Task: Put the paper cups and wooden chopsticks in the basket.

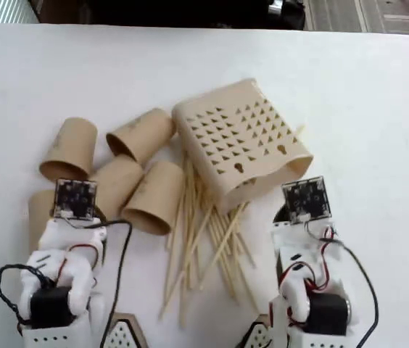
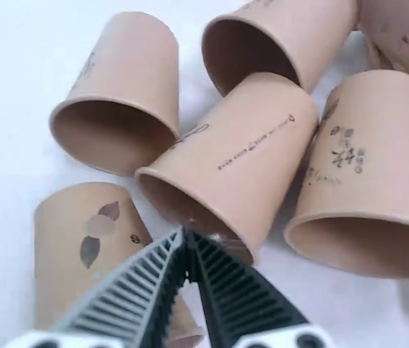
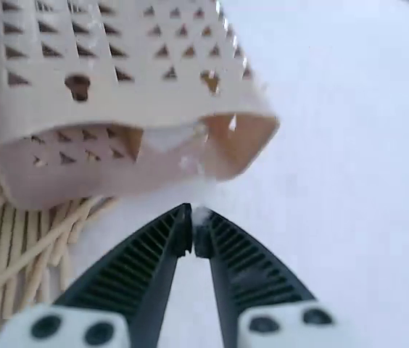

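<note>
Several brown paper cups lie on their sides at the table's left, among them one (image 1: 70,148) at the far left and one (image 1: 154,196) next to the chopsticks. A loose pile of wooden chopsticks (image 1: 204,232) spreads across the middle, partly under the basket. The beige perforated basket (image 1: 241,138) lies tipped on its side, its mouth facing the right arm. My left gripper (image 2: 186,235) is shut and empty, its tips just before the rim of a cup (image 2: 233,159). My right gripper (image 3: 192,214) is shut and empty, close to the basket's rim (image 3: 117,167).
Both arms stand at the table's front edge, the left (image 1: 63,283) and the right (image 1: 310,290). Bare white table stretches to the right of the basket and along the back. Chopsticks (image 3: 23,246) reach out from under the basket near the right gripper.
</note>
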Tool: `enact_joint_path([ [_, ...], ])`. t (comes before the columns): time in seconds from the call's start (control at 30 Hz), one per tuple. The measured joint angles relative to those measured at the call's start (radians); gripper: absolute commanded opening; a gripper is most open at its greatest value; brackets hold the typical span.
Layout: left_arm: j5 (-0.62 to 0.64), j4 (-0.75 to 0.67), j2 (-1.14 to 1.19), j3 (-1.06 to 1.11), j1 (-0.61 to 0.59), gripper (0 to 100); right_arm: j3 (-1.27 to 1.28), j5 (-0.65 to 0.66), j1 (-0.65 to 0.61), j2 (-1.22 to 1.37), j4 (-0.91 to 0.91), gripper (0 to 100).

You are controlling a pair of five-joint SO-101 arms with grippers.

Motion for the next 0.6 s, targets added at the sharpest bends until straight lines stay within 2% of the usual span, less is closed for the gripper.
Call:
enact_joint_path([
  [0.1, 0.0, 0.0, -0.002, -0.015, -0.048, 2, -0.106, 0.091, -0.069, 0.02, -0.008, 6.7],
  [0.27, 0.0, 0.0, -0.005, -0.032, -0.12, 2, -0.311, 0.104, -0.282, 0.261, 0.052, 8.1],
  [0.33, 0.0, 0.0, -0.005, -0.032, -0.127, 2, -0.413, 0.083, -0.364, 0.411, 0.092, 10.9],
  [0.5, 0.0, 0.0, -0.005, -0.032, -0.133, 2, -0.671, -0.005, -0.563, 0.787, 0.21, 27.8],
  [0.6, 0.0, 0.0, -0.005, -0.032, -0.133, 2, -0.724, -0.055, -0.677, 0.957, 0.23, 30.6],
])
